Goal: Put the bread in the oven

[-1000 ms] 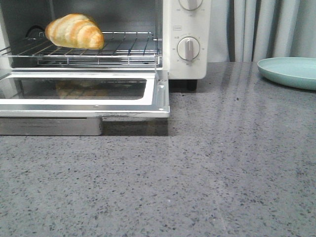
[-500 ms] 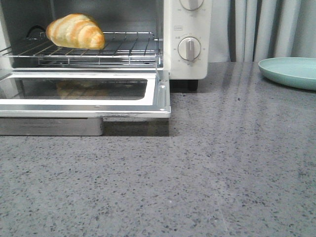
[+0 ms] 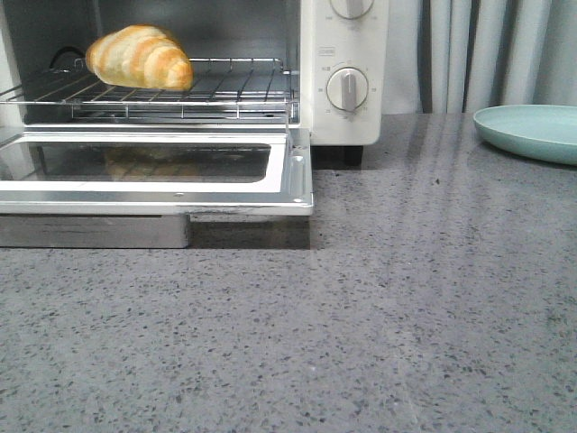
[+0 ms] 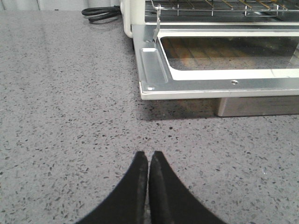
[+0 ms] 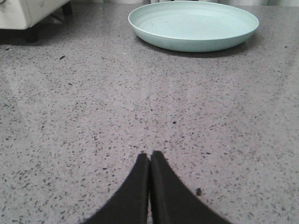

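Note:
The bread [image 3: 140, 57], a golden roll with pale stripes, lies on the wire rack [image 3: 225, 86] inside the open oven [image 3: 343, 108] at the far left in the front view. The oven door [image 3: 288, 176] hangs down flat; it also shows in the left wrist view [image 4: 154, 74]. My left gripper [image 4: 148, 155] is shut and empty, low over the counter, short of the door's corner. My right gripper [image 5: 150, 155] is shut and empty over bare counter. Neither gripper shows in the front view.
A pale green plate [image 3: 532, 131] sits at the far right of the grey speckled counter; it lies ahead of the right gripper [image 5: 194, 24]. A black power cord [image 4: 100, 13] lies beside the oven. Curtains hang behind.
The front view has shifted slightly, so the oven and plate sit a few pixels further right. The bread stays on the rack.

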Motion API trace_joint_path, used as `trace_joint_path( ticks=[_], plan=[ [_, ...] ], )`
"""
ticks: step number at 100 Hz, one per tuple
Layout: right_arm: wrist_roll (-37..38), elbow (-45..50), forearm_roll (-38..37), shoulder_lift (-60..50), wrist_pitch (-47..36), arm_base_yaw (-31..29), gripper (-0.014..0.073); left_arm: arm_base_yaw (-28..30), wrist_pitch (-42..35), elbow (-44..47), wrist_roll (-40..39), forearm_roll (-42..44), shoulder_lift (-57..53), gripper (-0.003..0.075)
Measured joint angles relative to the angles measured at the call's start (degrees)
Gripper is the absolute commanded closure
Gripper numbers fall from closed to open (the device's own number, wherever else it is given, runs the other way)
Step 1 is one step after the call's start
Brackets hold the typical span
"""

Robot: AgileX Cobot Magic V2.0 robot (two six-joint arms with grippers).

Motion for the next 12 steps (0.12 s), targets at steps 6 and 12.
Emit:
trace_joint_path(
  ticks=[6,12],
  plan=[
    [0.0,0.0,0.0,0.0,0.0,0.0,0.0643,0.0,0.0,0.0,0.0,0.0,0.0,0.0741],
    [0.0,0.0,0.0,0.0,0.0,0.0,0.0643,0.0,0.0,0.0,0.0,0.0,0.0,0.0741]
  ],
)
